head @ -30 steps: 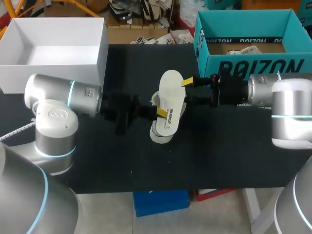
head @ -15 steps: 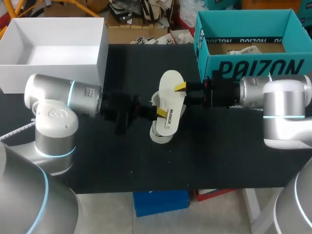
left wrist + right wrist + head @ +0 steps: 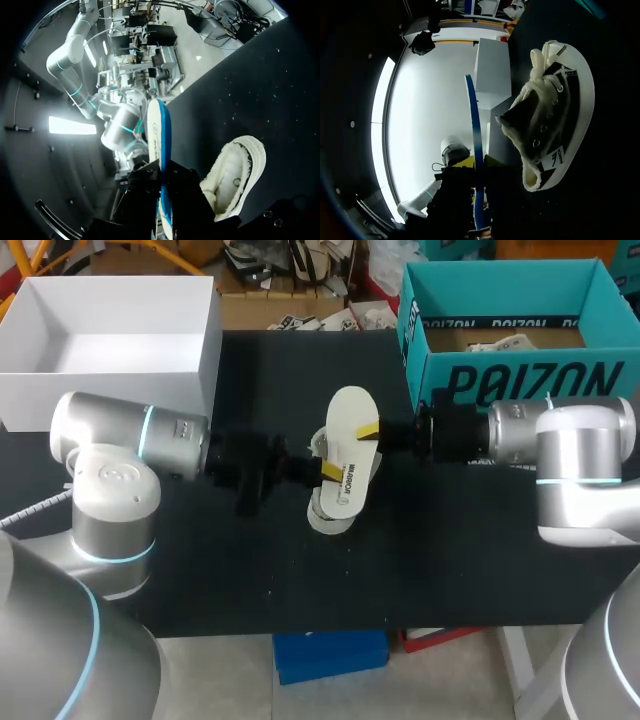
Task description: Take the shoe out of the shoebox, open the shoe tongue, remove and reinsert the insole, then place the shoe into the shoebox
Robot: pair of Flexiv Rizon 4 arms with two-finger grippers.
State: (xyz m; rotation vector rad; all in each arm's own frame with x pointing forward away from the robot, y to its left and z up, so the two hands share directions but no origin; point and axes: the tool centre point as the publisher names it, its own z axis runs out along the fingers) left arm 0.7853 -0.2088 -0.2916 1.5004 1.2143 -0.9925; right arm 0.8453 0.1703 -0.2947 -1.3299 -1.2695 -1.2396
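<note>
Since a second ago our right gripper [image 3: 370, 430] has slid in from 3 o'clock, farther over the insole [image 3: 348, 452], and its yellow tip now lies lower on the insole's white face. Our left arm, the insole and the shoe [image 3: 325, 522] have not moved.

From the head camera, the insole hangs over the middle of the black table [image 3: 450, 540], white face up, its long axis running from 12 to 6 o'clock. The shoe lies on the table directly under it, showing only at the insole's 4, 6 and 9 o'clock edges. Our left gripper [image 3: 328, 471] is narrow and holds the insole at its 8 o'clock edge. Our right gripper is narrow too and pinches the insole at its 2 o'clock edge, one tip on each face.

At both wrists the insole runs edge-on between that gripper's fingers, its blue underside showing. The shoe stands upright beside each gripper, on the table, with its fleecy lining and white laces in sight.

A teal shoebox [image 3: 520, 380] stands open at the table's 2 o'clock corner, well apart from the shoe. A white box [image 3: 110, 360] stands open at 10 o'clock.
</note>
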